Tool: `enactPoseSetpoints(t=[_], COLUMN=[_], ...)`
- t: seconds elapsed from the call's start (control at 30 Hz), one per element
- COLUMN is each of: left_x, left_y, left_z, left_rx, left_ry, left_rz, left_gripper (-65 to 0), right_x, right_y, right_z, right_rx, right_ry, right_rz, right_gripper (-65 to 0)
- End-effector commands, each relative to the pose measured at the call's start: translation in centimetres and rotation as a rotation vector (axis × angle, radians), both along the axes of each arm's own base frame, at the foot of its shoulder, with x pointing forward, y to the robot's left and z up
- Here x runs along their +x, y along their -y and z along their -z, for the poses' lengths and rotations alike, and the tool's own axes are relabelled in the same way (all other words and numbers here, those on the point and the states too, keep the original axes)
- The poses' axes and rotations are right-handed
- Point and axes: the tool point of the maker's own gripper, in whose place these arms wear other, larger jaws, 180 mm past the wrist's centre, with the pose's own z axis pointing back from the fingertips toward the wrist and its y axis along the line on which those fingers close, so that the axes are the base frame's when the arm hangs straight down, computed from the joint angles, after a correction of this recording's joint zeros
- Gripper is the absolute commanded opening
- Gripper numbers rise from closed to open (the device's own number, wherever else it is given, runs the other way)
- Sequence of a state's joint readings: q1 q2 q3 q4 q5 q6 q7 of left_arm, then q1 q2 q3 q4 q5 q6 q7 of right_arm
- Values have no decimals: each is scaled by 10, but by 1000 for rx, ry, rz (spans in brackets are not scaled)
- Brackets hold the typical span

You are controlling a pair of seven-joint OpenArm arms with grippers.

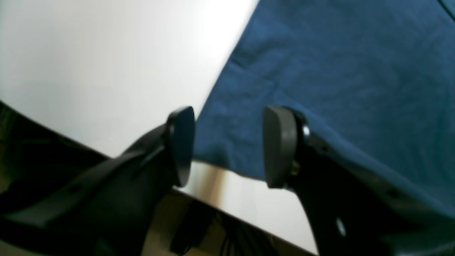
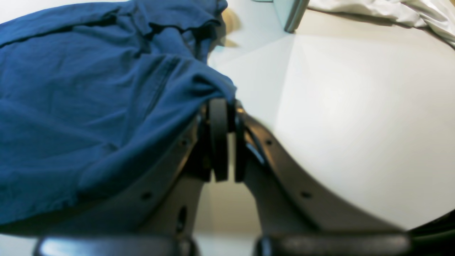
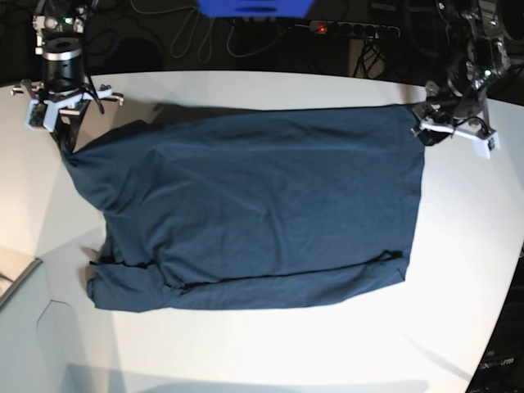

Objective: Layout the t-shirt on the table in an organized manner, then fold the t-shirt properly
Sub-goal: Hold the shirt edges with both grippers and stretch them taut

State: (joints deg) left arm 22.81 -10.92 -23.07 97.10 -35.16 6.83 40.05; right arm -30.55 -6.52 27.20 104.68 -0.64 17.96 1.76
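Observation:
The navy t-shirt (image 3: 262, 213) lies spread across the white table (image 3: 458, 286), with one sleeve folded under at the near left. My right gripper (image 3: 67, 147) is at the shirt's far left corner. In the right wrist view it (image 2: 227, 106) is shut on a bunched fold of the t-shirt (image 2: 89, 106). My left gripper (image 3: 420, 127) is at the shirt's far right corner. In the left wrist view it (image 1: 229, 145) is open, its fingers either side of the t-shirt's (image 1: 337, 81) corner by the table's edge (image 1: 249, 199).
A power strip (image 3: 352, 29) and cables lie behind the table's far edge. A blue object (image 3: 254, 8) is at the back centre. A flat pale object (image 3: 16, 282) sits at the left edge. White cloth (image 2: 391, 10) lies beyond the table in the right wrist view.

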Motion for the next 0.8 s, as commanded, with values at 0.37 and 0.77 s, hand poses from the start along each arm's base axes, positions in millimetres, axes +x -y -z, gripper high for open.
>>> enactPoseSetpoints(t=[0.37, 0.77], left_x=[-12, -14], left_y=[-17, 3], left_z=[1, 38], left_rx=[57, 74], left_ry=[-18, -116], left_rz=[-19, 54], left_gripper=[-268, -225], right_x=[6, 5], right_y=[-8, -8], right_z=[-10, -10], right_rx=[5, 5], right_ry=[49, 47], right_rz=[-19, -19], right_gripper=[-650, -650])
